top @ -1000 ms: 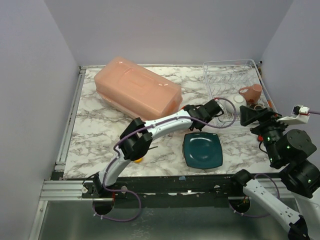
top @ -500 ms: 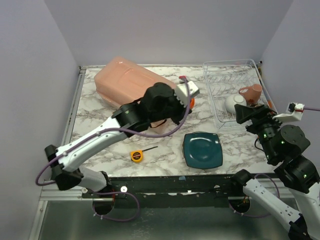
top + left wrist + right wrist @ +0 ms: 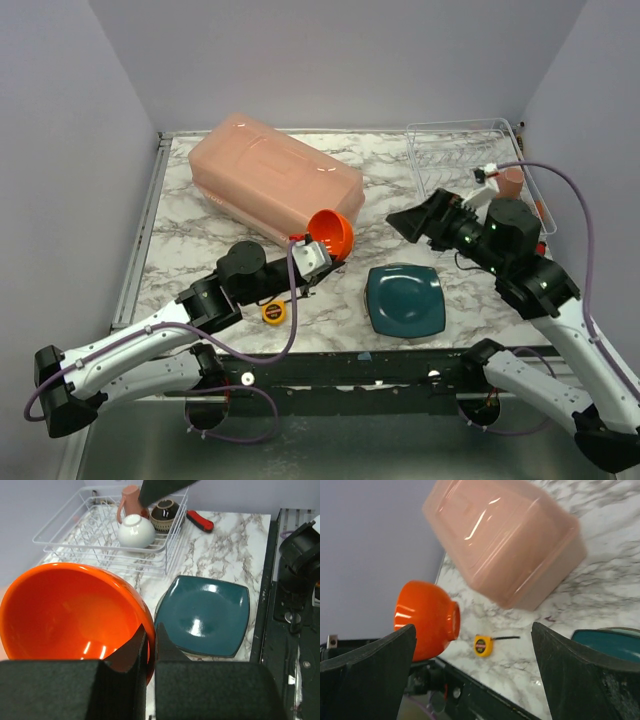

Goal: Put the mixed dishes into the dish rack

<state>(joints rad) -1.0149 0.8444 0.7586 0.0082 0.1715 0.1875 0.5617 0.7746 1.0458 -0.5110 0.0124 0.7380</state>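
Left arm has pulled back toward its base. The left gripper (image 3: 318, 250) stays clamped on the rim of the orange bowl (image 3: 333, 232), aloft beside the pink tub (image 3: 272, 178). The right gripper (image 3: 408, 228) has left the dish rack (image 3: 440, 135), fingers spread wide, facing the bowl. Probably a handover; bowl not yet racked.

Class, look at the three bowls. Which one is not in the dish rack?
The orange bowl: the left gripper holds it by its rim, while the white bowl and the dark bowl sit in the rack.
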